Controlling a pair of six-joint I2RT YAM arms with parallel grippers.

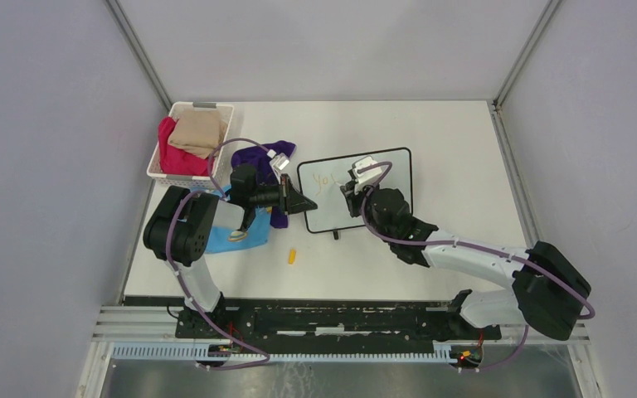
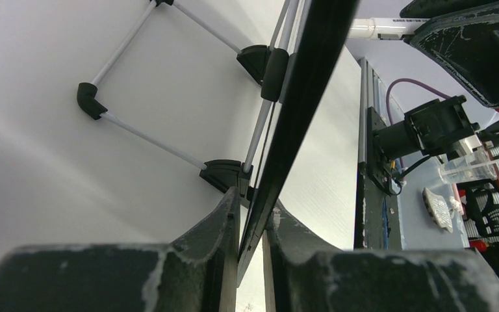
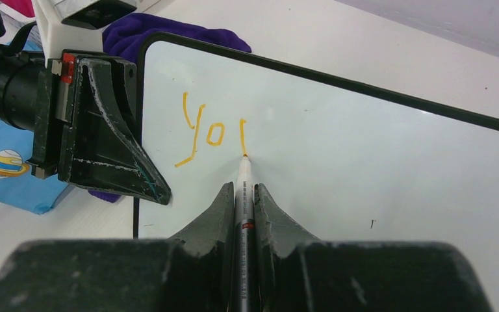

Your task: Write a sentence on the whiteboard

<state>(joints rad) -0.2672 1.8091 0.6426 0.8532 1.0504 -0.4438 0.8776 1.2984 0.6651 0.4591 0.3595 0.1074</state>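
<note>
Two firm grips: left claw (image 2: pixel 255 205) pinches whiteboard (image 3: pixel 377 169) edge, right claw (image 3: pixel 243 192) clamps marker (image 3: pixel 244 172) mid-stroke; a board slip could skew the letters (image 3: pixel 242 138).

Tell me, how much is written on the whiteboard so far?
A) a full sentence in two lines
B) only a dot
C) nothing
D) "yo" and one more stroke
D: the orange letters read "yo" plus one stroke on the whiteboard, the marker tip at its foot.

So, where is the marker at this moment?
Right wrist view: the marker sits in the right gripper, tip on the whiteboard just right of the orange letters "yo".
</note>
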